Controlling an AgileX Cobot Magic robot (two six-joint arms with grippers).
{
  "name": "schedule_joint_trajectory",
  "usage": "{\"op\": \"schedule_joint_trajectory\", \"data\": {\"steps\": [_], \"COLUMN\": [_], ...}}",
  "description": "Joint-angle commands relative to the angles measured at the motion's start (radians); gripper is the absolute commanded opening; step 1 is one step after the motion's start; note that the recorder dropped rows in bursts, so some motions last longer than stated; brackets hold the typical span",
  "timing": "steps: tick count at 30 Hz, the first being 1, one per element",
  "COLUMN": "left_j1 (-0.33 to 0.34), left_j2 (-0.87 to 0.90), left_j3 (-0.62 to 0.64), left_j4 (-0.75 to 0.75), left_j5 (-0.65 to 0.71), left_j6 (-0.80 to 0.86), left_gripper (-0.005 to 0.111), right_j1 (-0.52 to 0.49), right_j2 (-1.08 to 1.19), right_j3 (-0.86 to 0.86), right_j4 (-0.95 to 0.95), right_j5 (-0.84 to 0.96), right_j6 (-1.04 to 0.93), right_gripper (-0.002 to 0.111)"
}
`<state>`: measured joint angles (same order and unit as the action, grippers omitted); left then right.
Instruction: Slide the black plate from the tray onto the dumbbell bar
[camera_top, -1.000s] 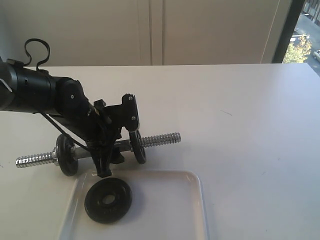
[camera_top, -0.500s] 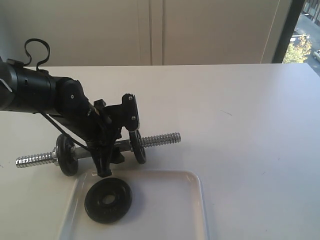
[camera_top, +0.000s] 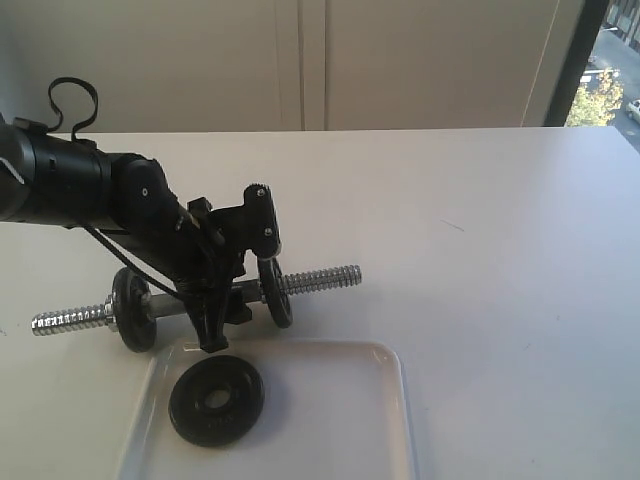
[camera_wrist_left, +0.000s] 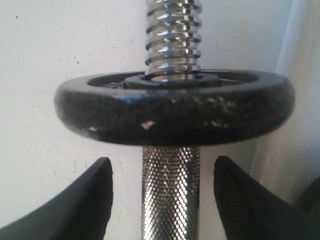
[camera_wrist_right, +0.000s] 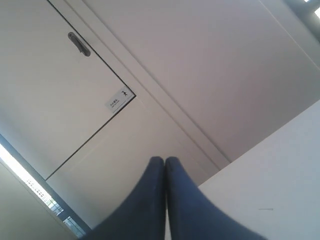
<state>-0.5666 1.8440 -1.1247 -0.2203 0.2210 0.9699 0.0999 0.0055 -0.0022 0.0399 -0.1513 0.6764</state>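
While left gripper (camera_wrist_left: 162, 167) straddles bar (camera_top: 320, 277), plate (camera_top: 216, 400) unmoved

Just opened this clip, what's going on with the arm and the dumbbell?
The left gripper sits open astride the knurled middle of the chrome steel dumbbell bar on the white table, fingers either side without touching it. The flat round black plate lies in the translucent white plastic tray, not yet picked up. The right gripper is shut and empty, pointed at a wall.

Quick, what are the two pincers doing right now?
Left pincer: open, straddling the dumbbell bar, not touching it.
Right pincer: shut, holding nothing.
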Motion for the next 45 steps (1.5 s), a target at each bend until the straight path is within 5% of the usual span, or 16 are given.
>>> {"op": "schedule_joint_trajectory", "data": {"steps": [1,12,20,27,40,45], "left_j1": [-0.005,-0.005,-0.005,-0.005,-0.005,-0.005], "left_j2": [-0.002,-0.002,-0.042,-0.08,-0.108,-0.12], "left_j3": [-0.003,-0.003,-0.003,-0.003,-0.003,-0.003], "left_j4": [-0.019,-0.03,-0.03,-0.03,-0.03,-0.028], "left_j5": [0.012,0.017,0.016,0.016,-0.036,-0.072], "left_j6": [-0.001,-0.001,-0.001,-0.001,-0.001,-0.001], "left_gripper": [0.051,0.0,0.0,0.0,0.0,0.0], "right_j1": [0.002,0.002,0.002,0.057,0.36,0.505], "right_j2": [-0.006,-0.006,-0.006,0.14,0.596,0.816], "right_j3": [0.002,0.002,-0.024,-0.09,-0.264,-0.35], "right_j4": [-0.009,-0.009,-0.014,-0.012,-0.012,-0.012], "right_j5": [-0.001,0.059,0.227,0.26,0.218,0.211], "right_j6": [-0.007,-0.007,-0.075,-0.126,-0.316,-0.403], "right_gripper": [0.0,0.0,0.001,0.019,0.026,0.044]}}
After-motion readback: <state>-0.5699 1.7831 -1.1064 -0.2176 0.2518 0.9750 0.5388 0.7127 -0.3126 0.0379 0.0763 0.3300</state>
